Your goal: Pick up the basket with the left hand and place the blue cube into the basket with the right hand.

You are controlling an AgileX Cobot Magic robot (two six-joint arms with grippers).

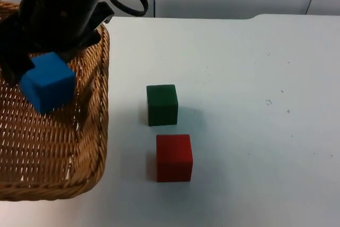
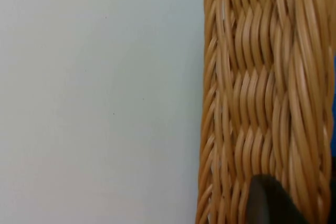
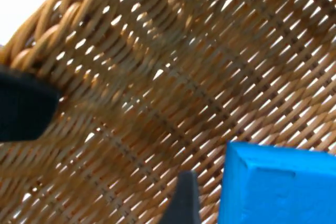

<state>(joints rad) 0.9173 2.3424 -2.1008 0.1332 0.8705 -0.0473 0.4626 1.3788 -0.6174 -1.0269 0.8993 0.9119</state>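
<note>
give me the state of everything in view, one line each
basket: wicker, at the table's left, rim in the left gripper
blue cube: tilted, over the basket's weave, at the right gripper, whose fingers are spread
green cube: flat on the table, untouched
red cube: flat on the table, nearer the camera than the green one, apart from it

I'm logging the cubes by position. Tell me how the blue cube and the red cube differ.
The blue cube is over the woven floor of the basket, just below a black arm; the red cube sits on the white table, in front of the green cube. The blue cube is tilted with a corner toward the camera; the red cube rests flat and square. They share a plain cube shape of similar size.
</note>
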